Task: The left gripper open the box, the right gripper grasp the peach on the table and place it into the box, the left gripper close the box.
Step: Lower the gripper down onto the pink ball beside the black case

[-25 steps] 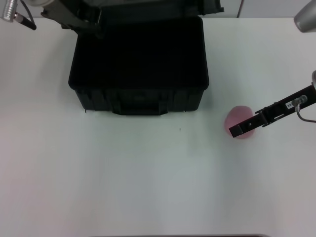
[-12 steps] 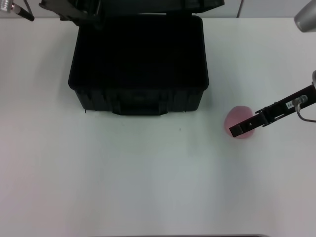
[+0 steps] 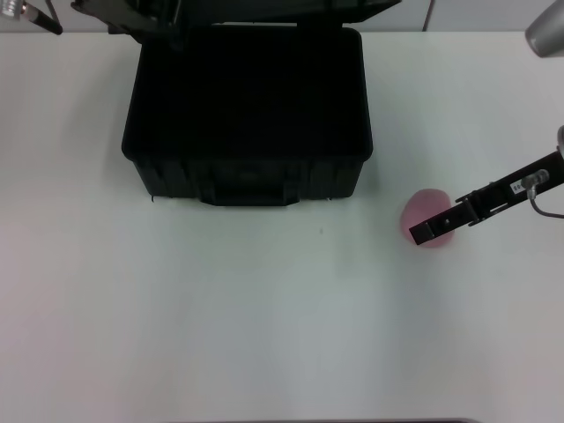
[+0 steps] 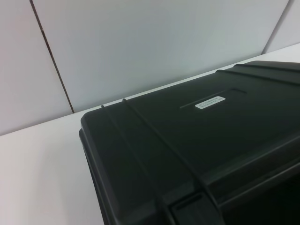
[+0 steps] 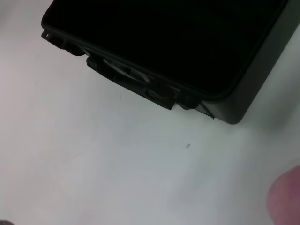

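Observation:
The black box (image 3: 247, 181) stands open at the back of the white table, its dark inside facing up. Its ribbed lid (image 4: 187, 131) with a small white label (image 4: 209, 101) is raised at the rear edge. My left gripper (image 3: 141, 19) is at the lid's back left corner, mostly cut off by the picture's edge. The pink peach (image 3: 426, 204) lies on the table right of the box. My right gripper (image 3: 419, 233) reaches in from the right, its black tip lying across the peach. The right wrist view shows the box's front wall (image 5: 253, 89) and an edge of the peach (image 5: 286, 199).
The box's front handle (image 3: 244, 187) and latches (image 5: 161, 93) face me. Bare white table (image 3: 220, 326) spreads in front of the box and to its left. A pale panelled wall (image 4: 140, 42) stands behind the table.
The left gripper and the lid's edge have shifted slightly farther back and up. The right gripper and the peach have not moved.

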Motion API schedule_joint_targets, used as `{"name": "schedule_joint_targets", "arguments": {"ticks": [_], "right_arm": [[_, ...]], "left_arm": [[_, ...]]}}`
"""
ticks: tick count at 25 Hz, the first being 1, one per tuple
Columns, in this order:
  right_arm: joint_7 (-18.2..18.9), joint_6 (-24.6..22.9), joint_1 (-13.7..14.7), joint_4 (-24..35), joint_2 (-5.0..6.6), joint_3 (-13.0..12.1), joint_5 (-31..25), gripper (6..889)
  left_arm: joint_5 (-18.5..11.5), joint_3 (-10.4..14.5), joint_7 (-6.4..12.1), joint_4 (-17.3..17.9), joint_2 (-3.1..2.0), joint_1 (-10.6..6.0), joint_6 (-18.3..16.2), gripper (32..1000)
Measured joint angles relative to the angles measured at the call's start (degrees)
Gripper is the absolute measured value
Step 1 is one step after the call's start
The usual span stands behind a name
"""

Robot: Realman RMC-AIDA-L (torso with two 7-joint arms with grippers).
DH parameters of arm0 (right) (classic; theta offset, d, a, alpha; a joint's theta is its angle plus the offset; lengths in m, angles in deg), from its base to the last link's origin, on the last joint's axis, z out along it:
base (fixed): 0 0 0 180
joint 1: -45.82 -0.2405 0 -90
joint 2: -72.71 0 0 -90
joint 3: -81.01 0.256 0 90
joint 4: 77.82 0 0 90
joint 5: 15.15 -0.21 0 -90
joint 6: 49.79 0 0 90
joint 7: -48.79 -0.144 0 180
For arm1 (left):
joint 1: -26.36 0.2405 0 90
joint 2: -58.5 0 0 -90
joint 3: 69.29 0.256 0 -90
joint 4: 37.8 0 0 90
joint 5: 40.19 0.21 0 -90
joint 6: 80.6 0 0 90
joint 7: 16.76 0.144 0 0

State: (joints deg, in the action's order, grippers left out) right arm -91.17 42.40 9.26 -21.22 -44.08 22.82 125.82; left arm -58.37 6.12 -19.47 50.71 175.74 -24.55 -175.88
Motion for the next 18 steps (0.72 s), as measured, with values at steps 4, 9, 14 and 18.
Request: {"name": "schedule_joint_targets", "arguments": {"ticks": [4,9,14,18], "right_arm": [[-0.04,0.00,0.00,0.00,0.08,0.08,0.00,723],[-0.05,0.00,0.00,0.00,0.16,0.12,0.00,721],[-0.14,0.00,-0.02,0.01,0.24,0.12,0.00,720],[-0.38,-0.08,-0.34,0.37,0.48,0.09,0.00,718]], "left_arm": [[0.00,0.01,0.00,-0.01,0.00,0.00,-0.04,384],[0.00,0.01,0.01,-0.01,0.00,0.00,-0.23,384],[0.00,0.01,0.16,-0.01,0.00,-0.01,-0.31,384],[0.00,0.00,0.31,-0.01,0.00,-0.03,-0.38,384]]}}
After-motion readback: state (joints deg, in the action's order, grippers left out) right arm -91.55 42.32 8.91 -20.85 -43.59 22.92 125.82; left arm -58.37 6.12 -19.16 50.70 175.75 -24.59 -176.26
